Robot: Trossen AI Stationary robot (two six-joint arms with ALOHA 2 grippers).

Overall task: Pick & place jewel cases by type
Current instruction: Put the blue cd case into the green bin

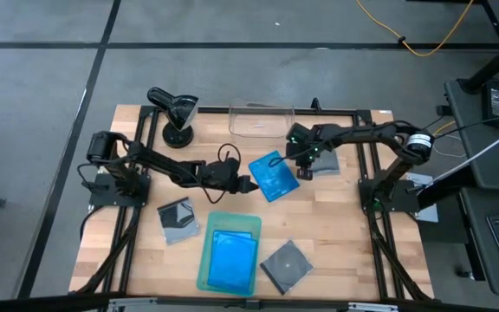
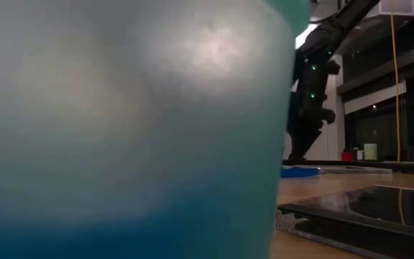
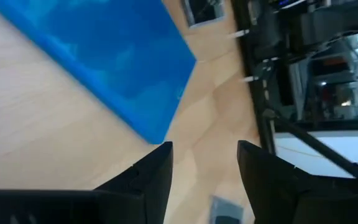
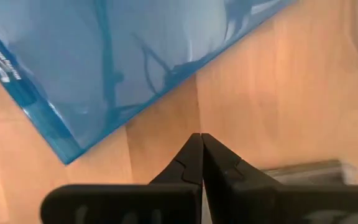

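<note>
A bright blue jewel case lies flat on the wooden table's middle; it also shows in the left wrist view, the right wrist view and the low view. My left gripper is open and empty, raised by the case's left corner. My right gripper is shut and empty, its tips over bare wood just right of the case. Grey cases lie at the left front, the front and under my right arm. Another blue case lies in the pale green tray.
The clear bin stands at the table's far edge. A black stand with a round foot is at the far left. The green tray's wall fills most of the low view. Bare wood lies at the right front.
</note>
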